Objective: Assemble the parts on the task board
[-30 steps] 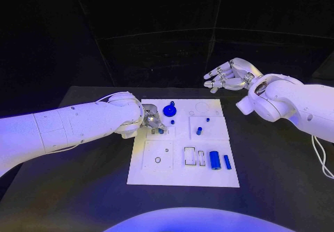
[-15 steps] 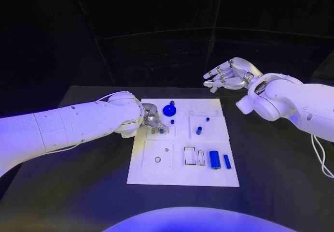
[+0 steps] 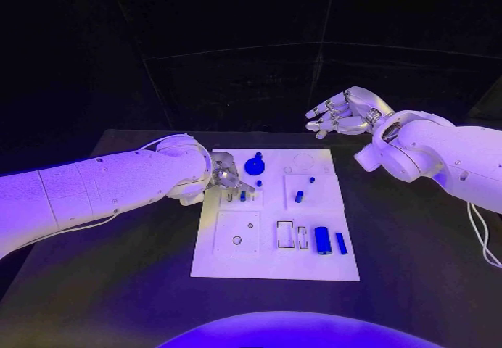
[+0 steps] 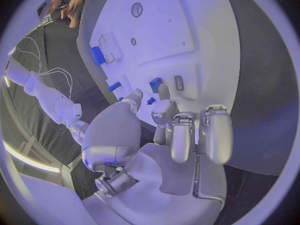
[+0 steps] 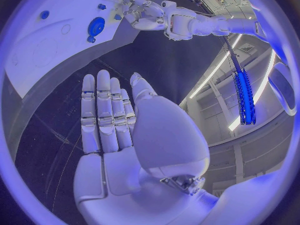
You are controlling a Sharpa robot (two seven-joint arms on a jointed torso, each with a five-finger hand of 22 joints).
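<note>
Nearest the robot on the task board (image 3: 314,270), two blue parts (image 3: 323,240) lie loose beside unfilled slots, so assembly looks partway. Mid-board, the left hand (image 3: 227,180) hangs with fingertips just above a small blue part (image 4: 155,84); whether it pinches it, I cannot tell. Next move likely lifts that hand away. Far back, the right hand (image 3: 340,114) hovers part open, holding nothing.

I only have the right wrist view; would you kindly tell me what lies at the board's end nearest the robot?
Observer: A thick blue cylinder and a thin blue rod lie side by side there.
Operator: Thank you. Anything next to them?
Observer: Two rectangular slots, toward the robot's left.
Operator: And near the fingertips of the left hand?
Observer: A small blue block lies beside one fingertip; contact is unclear.
</note>
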